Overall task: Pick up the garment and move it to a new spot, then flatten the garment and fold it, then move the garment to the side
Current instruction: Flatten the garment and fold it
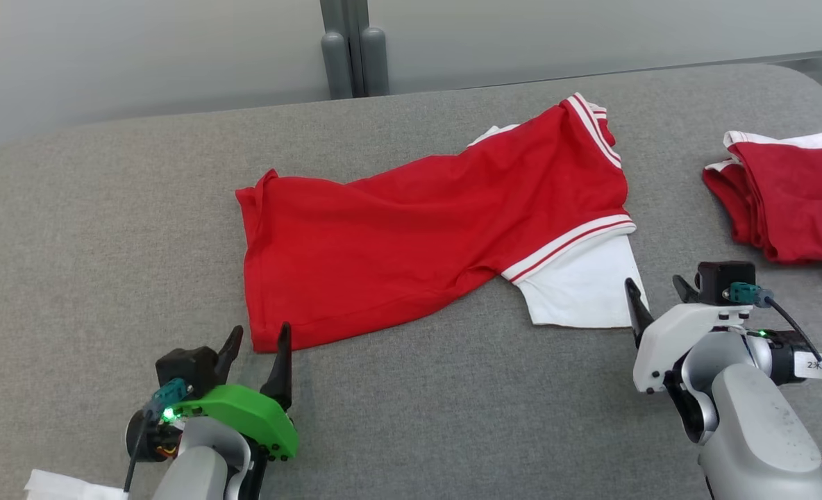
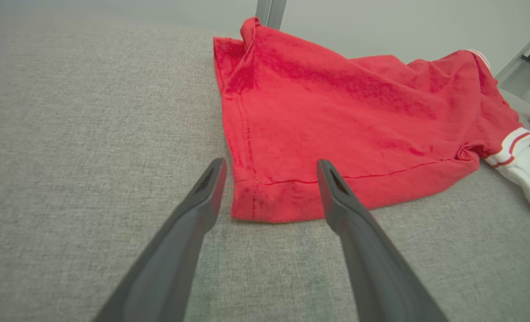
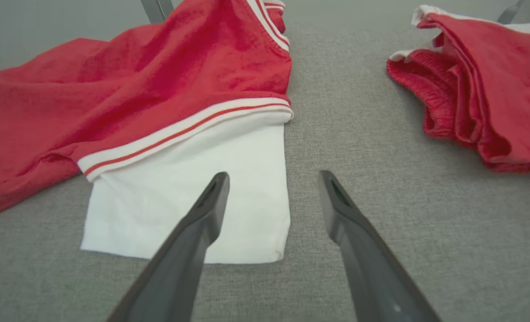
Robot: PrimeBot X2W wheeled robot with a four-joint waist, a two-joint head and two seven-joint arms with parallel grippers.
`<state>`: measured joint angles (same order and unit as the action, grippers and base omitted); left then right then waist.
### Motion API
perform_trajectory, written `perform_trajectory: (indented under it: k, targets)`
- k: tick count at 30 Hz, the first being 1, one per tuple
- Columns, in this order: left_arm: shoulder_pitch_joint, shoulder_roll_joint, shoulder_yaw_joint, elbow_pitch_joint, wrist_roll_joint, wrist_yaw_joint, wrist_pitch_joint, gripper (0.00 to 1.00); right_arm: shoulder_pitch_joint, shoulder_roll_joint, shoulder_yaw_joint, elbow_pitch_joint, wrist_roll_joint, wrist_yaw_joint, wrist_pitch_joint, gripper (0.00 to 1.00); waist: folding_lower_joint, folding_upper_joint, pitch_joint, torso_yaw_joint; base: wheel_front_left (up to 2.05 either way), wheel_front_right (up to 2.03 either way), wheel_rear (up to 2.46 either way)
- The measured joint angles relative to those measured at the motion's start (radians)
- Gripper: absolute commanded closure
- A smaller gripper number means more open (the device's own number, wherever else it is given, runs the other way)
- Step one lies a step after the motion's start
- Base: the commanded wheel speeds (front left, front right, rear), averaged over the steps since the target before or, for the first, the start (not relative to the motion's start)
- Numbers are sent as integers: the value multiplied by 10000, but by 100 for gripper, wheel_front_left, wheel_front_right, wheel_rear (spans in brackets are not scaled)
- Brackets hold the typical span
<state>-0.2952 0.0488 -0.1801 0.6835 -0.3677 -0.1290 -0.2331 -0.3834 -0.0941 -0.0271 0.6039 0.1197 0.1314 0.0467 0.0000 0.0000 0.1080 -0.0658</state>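
Fingers (image 2: pixel 202 201) wide apart and empty on both sides. Grey table (image 1: pixel 71 243) carries the garment (image 1: pixel 418 229), rumpled, mid-surface. Left gripper (image 1: pixel 261 332) straddles its hem corner (image 2: pixel 256 203); right gripper (image 1: pixel 654 283) straddles the white sleeve (image 1: pixel 584 292) edge. You're probably flattening: pinch both ends, pull taut.

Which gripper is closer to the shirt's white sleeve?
Right. The right gripper is beside the white sleeve; the left gripper is at the red hem corner.

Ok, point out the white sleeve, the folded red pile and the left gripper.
white sleeve (image 3: pixel 157 192): right wrist view, its middle.
folded red pile (image 1: pixel 796 201): head view, top layer.
left gripper (image 2: pixel 271 165): left wrist view, between fingertips.
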Motion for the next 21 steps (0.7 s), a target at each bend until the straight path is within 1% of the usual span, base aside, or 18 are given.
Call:
perform_trajectory:
  k: [3,8,11,16,21]
  targets:
    - [-447,-8,-119,677,-188,0,257,0,-318,144,-215,685,2,0,328,0,0,0,134,10,0,0,0]
    - [-1027,-6,-226,1358,-265,2,140,0,-877,267,-746,1845,-186,0,244,0,0,0,385,19,0,0,0]
    - [-1223,-4,-316,1720,-265,63,29,0,-1123,349,-848,2483,-311,0,142,0,0,0,492,51,0,0,0]
    - [-1493,-4,-499,2098,-458,65,-107,0,-1509,355,-593,3252,-255,-13,-52,0,0,0,558,129,0,0,0]
    - [-1655,-4,-928,2247,-828,42,-151,0,-1826,351,238,3703,560,-42,-291,0,0,0,558,143,0,0,0]
